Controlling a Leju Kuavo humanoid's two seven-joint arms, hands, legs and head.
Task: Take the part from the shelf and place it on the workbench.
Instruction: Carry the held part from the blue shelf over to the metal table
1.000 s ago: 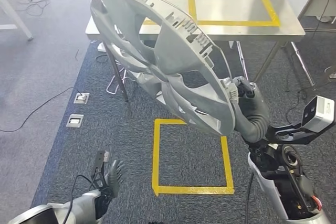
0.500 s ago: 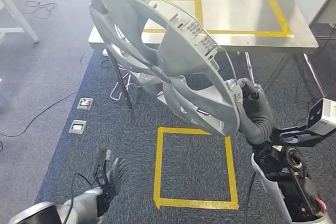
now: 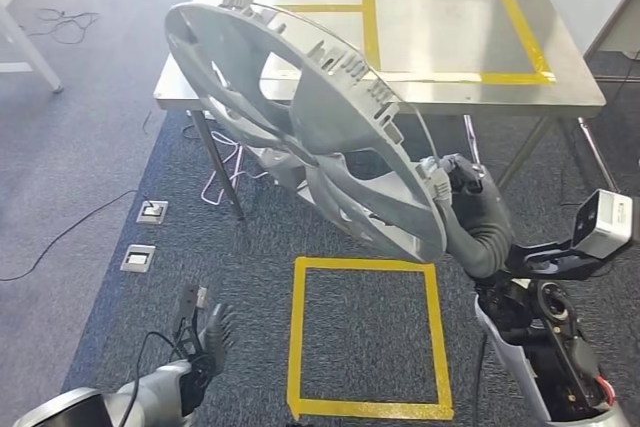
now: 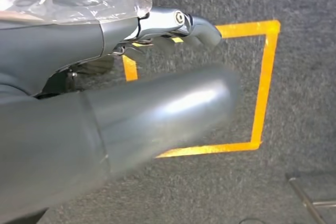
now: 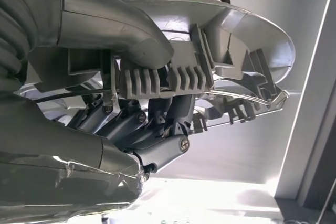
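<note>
One large grey wheel-shaped part (image 3: 302, 137) is held tilted in the air by its rim in the right hand (image 3: 464, 202), in front of the steel worktop (image 3: 573, 82), while the empty left hand (image 3: 207, 342) hangs with fingers spread over dark carpet.

No legible text or labels anywhere

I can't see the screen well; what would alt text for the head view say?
The right robot hand holds a large grey wheel cover by its rim, tilted, in front of a metal workbench marked with yellow tape. The left robot hand hangs low and open above dark carpet with a yellow taped square.
</note>
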